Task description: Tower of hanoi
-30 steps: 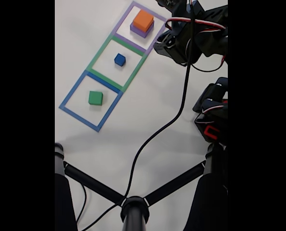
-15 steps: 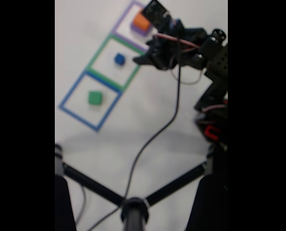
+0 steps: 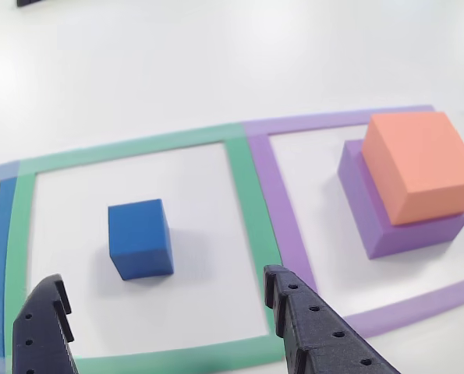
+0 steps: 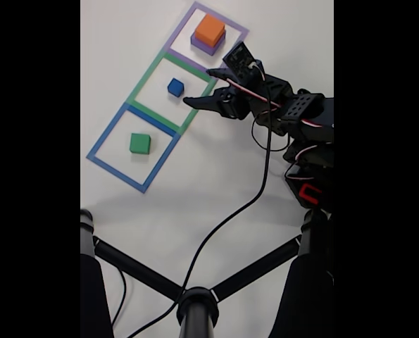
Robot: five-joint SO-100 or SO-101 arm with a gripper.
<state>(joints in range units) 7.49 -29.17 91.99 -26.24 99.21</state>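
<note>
Your gripper (image 4: 201, 87) hangs with jaws spread wide, empty, right of the blue cube (image 4: 175, 87) at upper centre of the fixed view. Orange cube (image 4: 210, 29) sits on purple cube (image 4: 205, 44), top; green cube (image 4: 140, 143) lower left.

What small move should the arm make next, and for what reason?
Probably ease the gripper forward and down around the blue cube. Its fingers are open and the cube lies just ahead, between them, not yet touched. It stands alone in the green square, while the orange cube sits on the purple cube, so the smallest cube seems the next one to lift.
</note>
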